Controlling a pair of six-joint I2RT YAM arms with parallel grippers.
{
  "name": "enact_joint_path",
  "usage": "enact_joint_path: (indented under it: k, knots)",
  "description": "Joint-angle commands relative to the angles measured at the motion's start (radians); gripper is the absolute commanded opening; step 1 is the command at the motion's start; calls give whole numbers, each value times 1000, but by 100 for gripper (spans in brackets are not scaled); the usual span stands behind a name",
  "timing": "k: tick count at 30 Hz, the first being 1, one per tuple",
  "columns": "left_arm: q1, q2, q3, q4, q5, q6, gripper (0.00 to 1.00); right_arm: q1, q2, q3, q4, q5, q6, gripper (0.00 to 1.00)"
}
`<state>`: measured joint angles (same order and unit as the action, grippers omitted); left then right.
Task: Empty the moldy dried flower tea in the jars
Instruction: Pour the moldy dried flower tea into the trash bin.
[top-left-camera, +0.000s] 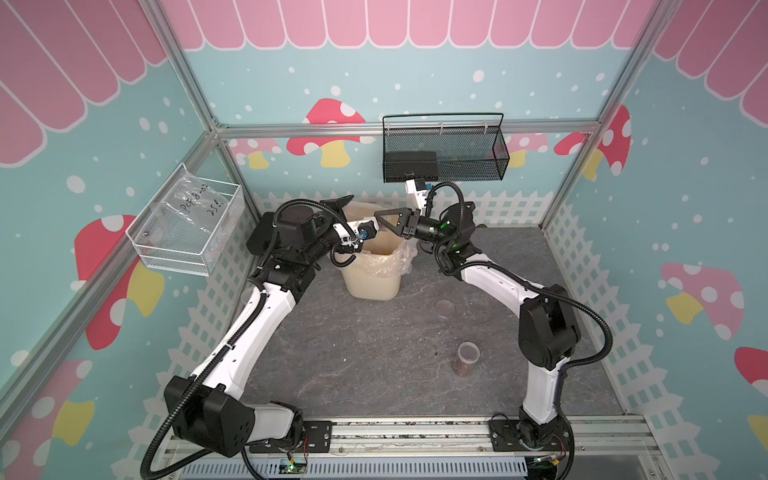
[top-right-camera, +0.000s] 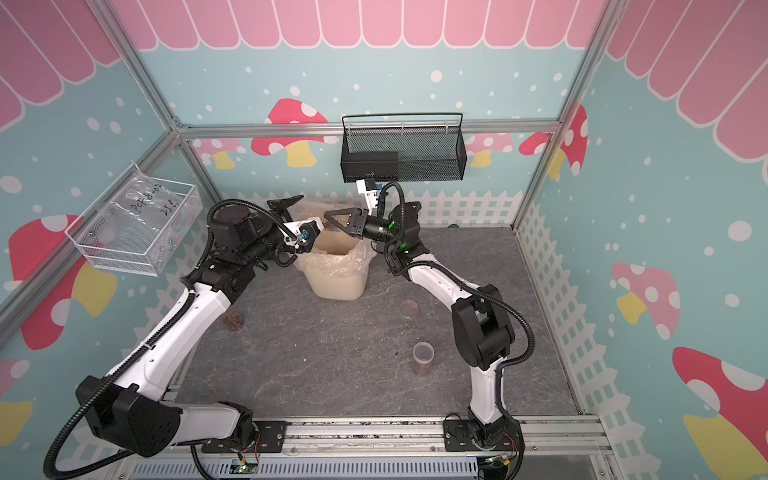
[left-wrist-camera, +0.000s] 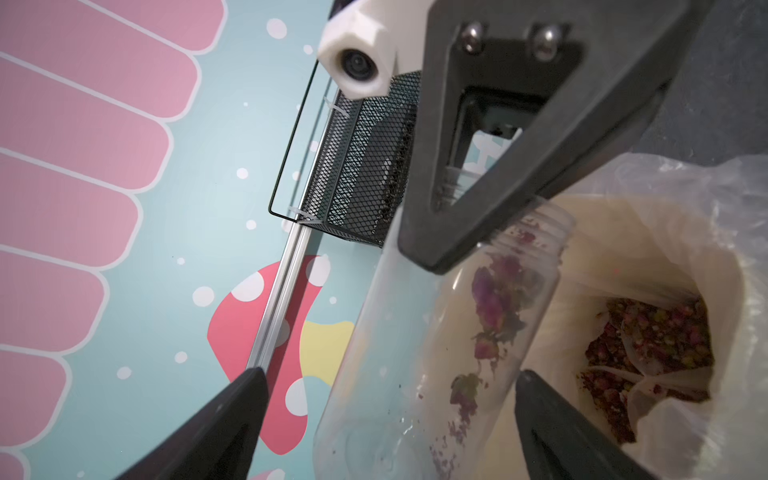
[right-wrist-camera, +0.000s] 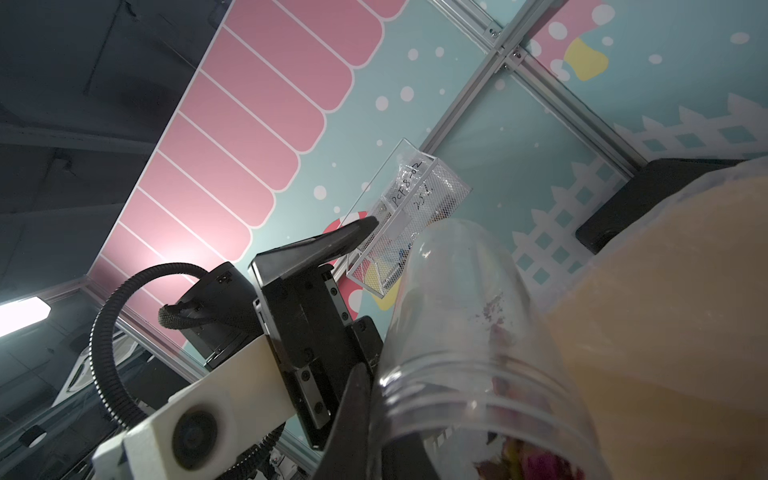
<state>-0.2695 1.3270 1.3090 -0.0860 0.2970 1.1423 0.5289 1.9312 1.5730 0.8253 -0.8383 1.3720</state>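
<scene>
The clear plastic jar (right-wrist-camera: 469, 332) fills the right wrist view. Its threaded mouth is closest, and its smooth walls are dusted with purple-brown crumbs. It hangs tilted and lidless over the cream waste bin (top-left-camera: 372, 286), whose crinkled clear liner spills over the rim. The right gripper (top-left-camera: 381, 217) is clamped on the jar's threaded neck, with a black triangular finger against the rim. The left gripper (left-wrist-camera: 390, 374) is spread wide, its matte black fingers (left-wrist-camera: 232, 415) on either side of the jar's base, one of them clear of the wall. Some dried flower tea (left-wrist-camera: 494, 299), crumbly pink-purple buds, clings inside the jar. A bigger heap of tea (left-wrist-camera: 648, 336) lies in the liner at the bin's bottom. On the grey slate-patterned tabletop (top-left-camera: 374, 374) a second jar (top-left-camera: 468, 357) stands upright and open with reddish bits at its bottom. A flat round lid (top-left-camera: 444, 306) lies apart from it. A third jar (top-right-camera: 235, 321) holding a reddish clump sits beside the left arm.
</scene>
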Motion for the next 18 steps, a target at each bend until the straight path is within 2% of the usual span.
enact_joint_path:
  k: [1, 3, 5, 7, 9, 11, 14, 16, 18]
  knots:
    - [3, -40, -37, 136, 48, -192, 99, -7, -59, -19, 94, 23, 16, 0]
    - [4, -64, -70, 201, 29, -339, 99, -9, -58, -21, 106, 32, 16, 0]
    - [4, -97, -107, 279, -23, -585, 99, -11, -55, -26, 125, 44, 20, 0]
    - [3, -130, -151, 373, -126, -854, 99, -12, -50, -29, 138, 55, 25, 0]
    - [4, -163, -189, 410, -227, -1073, 99, -12, -42, -30, 145, 57, 28, 0]
    - [6, -195, -193, 356, -331, -1315, 99, -14, -40, -30, 161, 53, 37, 0]
    - [6, -224, -181, 210, -415, -1649, 99, -15, -40, -33, 180, 48, 50, 0]
    - [9, -224, -168, 121, -396, -1849, 99, -14, -40, -44, 192, 48, 56, 0]
    - [10, -202, -143, 43, -328, -2015, 99, -14, -40, -57, 210, 47, 64, 0]
